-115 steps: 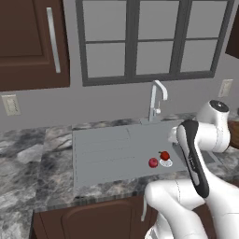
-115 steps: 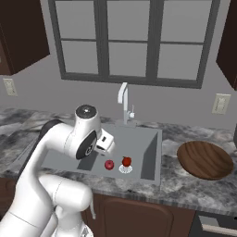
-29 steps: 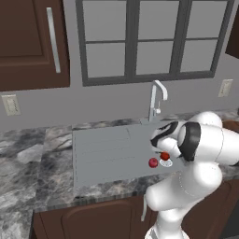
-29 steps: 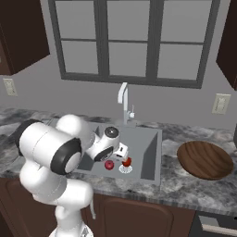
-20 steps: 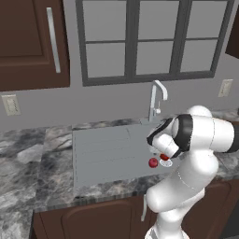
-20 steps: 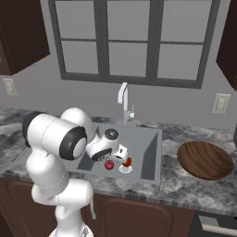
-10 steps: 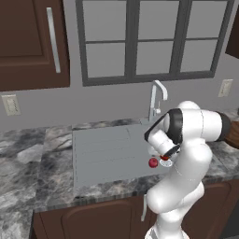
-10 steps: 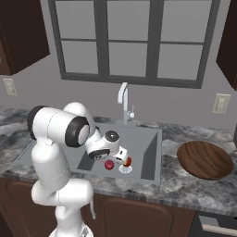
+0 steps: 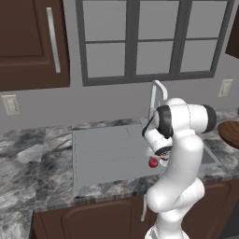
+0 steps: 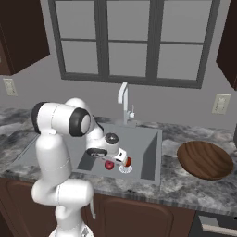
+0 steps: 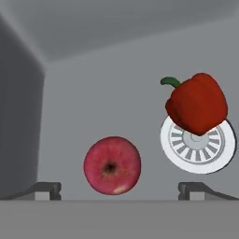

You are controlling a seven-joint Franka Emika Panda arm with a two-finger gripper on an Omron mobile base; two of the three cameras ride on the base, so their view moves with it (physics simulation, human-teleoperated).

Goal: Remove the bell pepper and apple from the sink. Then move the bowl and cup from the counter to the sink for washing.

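Jaws: I have them spread wide and empty; in my hand view the two dark fingertips stand far apart at the bottom edge, with nothing between them.
Arm: I see it bent down into the basin from the front, the hand low over the sink floor beside the fruit.
Apple: pinkish-red, round, lying on the sink floor, its dimple turned toward my hand camera; it sits between the two fingertips in that view, apart from both. From the left base view I see it as a small red ball just under the wrist; from the right base view just beside the drain.
Bell pepper: bright red with a green stem, resting over the upper part of the white drain, near the apple but not touching it. In the right base view a sliver of red shows past the hand.
Drain: round, white, slotted, partly covered by the pepper.
Sink: matte grey basin with ribbed drainboard on the left and a chrome faucet behind.
Bowl: dark-brown wooden, on the table to the right of the sink, well apart from the hand.
Table: dark grey marbled stone around the sink, brown cabinets below.
Cup: I cannot find it from here.
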